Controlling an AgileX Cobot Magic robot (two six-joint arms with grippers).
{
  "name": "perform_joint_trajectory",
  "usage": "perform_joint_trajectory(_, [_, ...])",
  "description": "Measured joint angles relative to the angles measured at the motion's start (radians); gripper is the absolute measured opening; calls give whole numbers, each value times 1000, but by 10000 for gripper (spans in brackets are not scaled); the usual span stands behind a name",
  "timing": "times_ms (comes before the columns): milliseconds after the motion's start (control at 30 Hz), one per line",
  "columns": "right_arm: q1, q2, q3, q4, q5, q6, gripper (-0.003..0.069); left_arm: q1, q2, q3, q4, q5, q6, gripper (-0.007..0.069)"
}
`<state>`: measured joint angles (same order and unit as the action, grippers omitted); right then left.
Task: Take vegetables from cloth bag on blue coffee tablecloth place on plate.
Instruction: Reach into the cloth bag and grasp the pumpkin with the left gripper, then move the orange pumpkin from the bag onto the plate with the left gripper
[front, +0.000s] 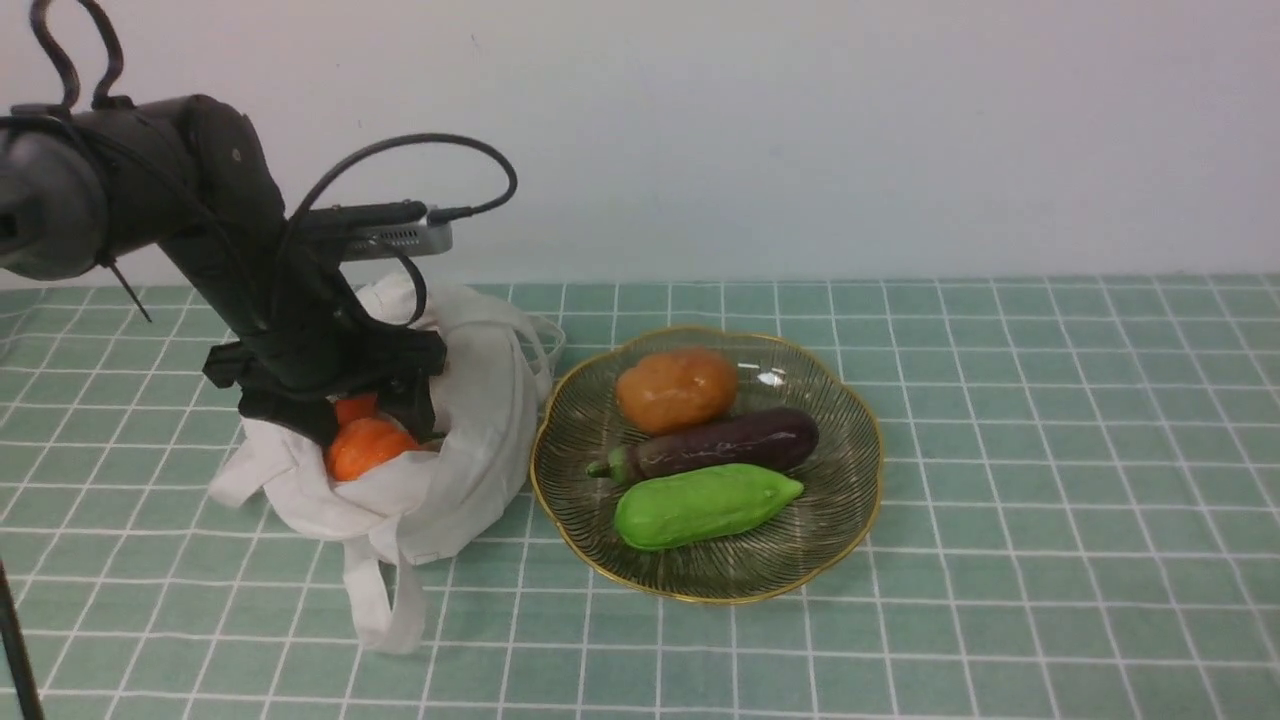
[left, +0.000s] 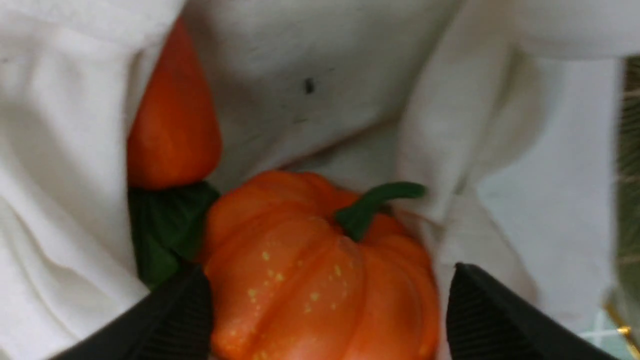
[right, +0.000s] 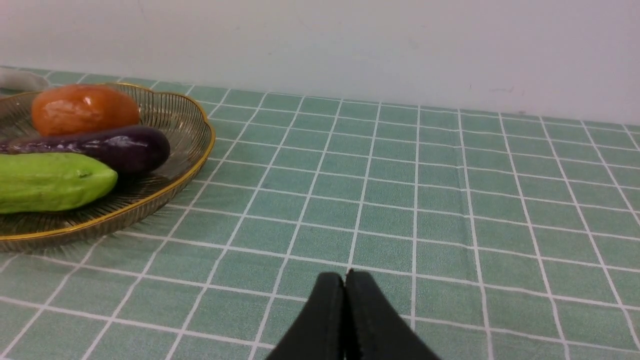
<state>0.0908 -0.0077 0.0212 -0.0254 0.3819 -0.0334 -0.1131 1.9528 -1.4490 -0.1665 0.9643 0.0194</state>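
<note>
Cloth bag: a white soft fabric tote (front: 470, 440) sat slumped on the surface to the left of the plate, its mouth open upward and a strap trailing toward the near edge.
Pumpkin: a small glossy orange ribbed pumpkin (left: 310, 290), flecked with pale yellow, lay inside the bag with its curved green stem on top.
Carrot: a smooth orange carrot (left: 172, 130) lay in the bag too, its dark green leafy end against the pumpkin and its long body running away from it under a fold of cloth.
Left gripper: the black left gripper (front: 368, 420) reached down into the bag's mouth. Its ribbed fingers (left: 180, 315) stood wide apart on either side of the pumpkin, one at its flank and the other just beside it.
Right gripper: the right gripper (right: 345, 274) hung low over the tablecloth, well apart from the plate, fingers pressed together on nothing.
Plate: a round clear ribbed glass dish with a wavy gold rim (front: 860, 440) held a lumpy orange-brown potato (front: 677, 388), a dark purple eggplant (front: 725, 445) and a bright green gourd (front: 700, 505).
Eggplant and gourd: both lay lengthwise left to right, side by side, the eggplant's green stem end toward the bag.
Tablecloth: pale teal-green cloth with a white grid (front: 1050, 450) covered the surface.
</note>
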Motion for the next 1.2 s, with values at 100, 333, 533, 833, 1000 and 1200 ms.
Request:
perform_joint_trajectory(100, [0,0,0,0,0,0,-15,1,13,-6,14,1,-27,570])
perform_joint_trajectory(333, [0,0,0,0,0,0,-15,0,19,-9,17,1,-37,569])
perform_joint_trajectory(533, [0,0,0,0,0,0,-15,0,23,-14,17,24,-38,519])
perform_joint_trajectory(833, [0,0,0,0,0,0,-15,0,18,-17,19,30,-35,519])
perform_joint_trajectory(1000, [0,0,0,0,0,0,-15,0,-15,-2,23,30,-35,518])
perform_joint_trajectory(1200, [0,0,0,0,0,0,-15,0,-88,0,23,8,-35,517])
